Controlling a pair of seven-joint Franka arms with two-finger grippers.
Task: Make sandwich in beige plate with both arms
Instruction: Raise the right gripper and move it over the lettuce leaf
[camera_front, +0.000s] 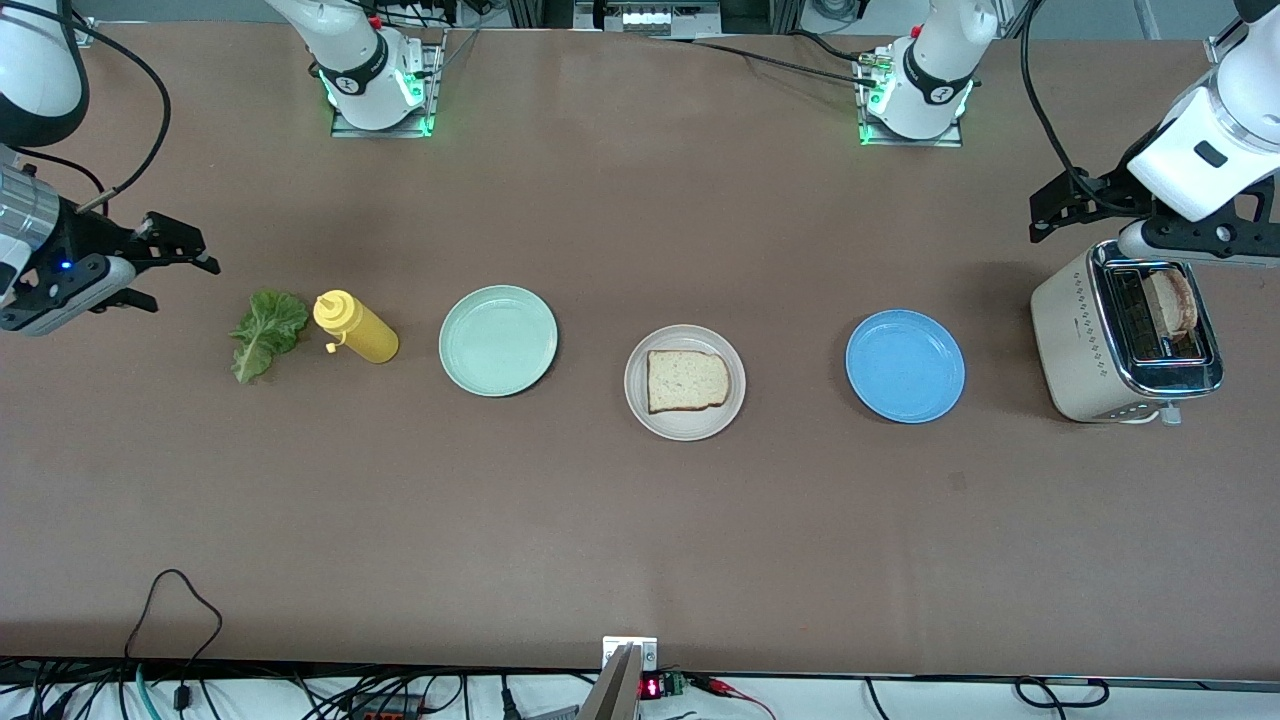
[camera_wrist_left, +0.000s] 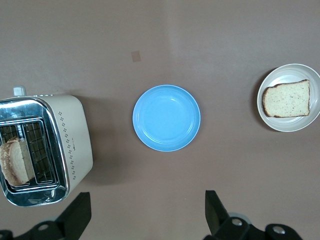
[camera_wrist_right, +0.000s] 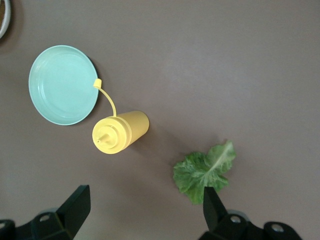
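Observation:
The beige plate (camera_front: 700, 428) sits mid-table with one bread slice (camera_front: 687, 381) lying flat on it; both also show in the left wrist view, plate (camera_wrist_left: 290, 122) and slice (camera_wrist_left: 286, 98). A second bread slice (camera_front: 1172, 302) stands in a slot of the toaster (camera_front: 1085, 335). A green lettuce leaf (camera_front: 266, 332) lies toward the right arm's end of the table. My right gripper (camera_front: 185, 285) hangs open and empty above the table beside the leaf (camera_wrist_right: 202, 172). My left gripper (camera_front: 1090, 215) hovers open and empty by the toaster (camera_wrist_left: 70, 140).
A yellow squeeze bottle (camera_front: 356, 328) lies between the lettuce and a mint-green plate (camera_front: 498, 340). A blue plate (camera_front: 905, 366) sits between the beige plate and the toaster. Cables run along the table edge nearest the front camera.

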